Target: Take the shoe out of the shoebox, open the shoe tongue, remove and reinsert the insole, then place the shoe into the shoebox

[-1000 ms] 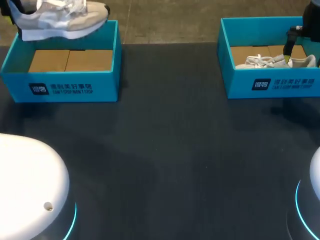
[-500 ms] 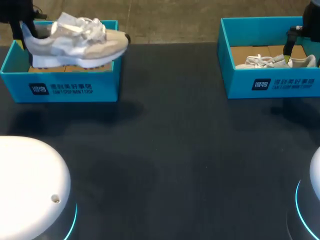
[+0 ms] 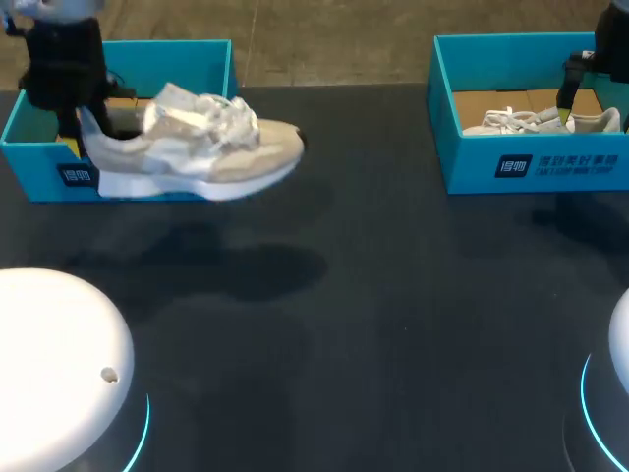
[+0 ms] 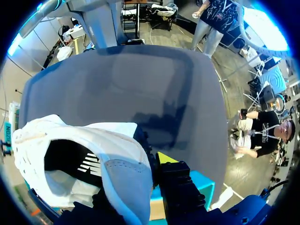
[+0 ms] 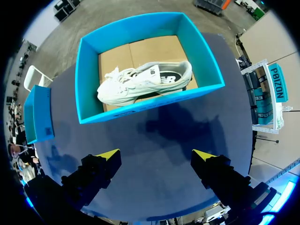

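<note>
Left gripper (image 3: 83, 126) clamps the shoe (image 3: 201, 149) at its heel.

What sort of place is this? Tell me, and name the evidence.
Probably a robot test bench for shoe handling: a dark table, a teal left shoebox and right shoebox, a boxed sneaker, and a held sneaker in the left gripper.

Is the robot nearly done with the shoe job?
Not nearly. Done: the shoe is out of the left box. In hand: the left arm holds it by the heel above the table. Left: opening the tongue, taking the insole out and back in, then boxing the shoe. The second shoe lies in the right box.
</note>
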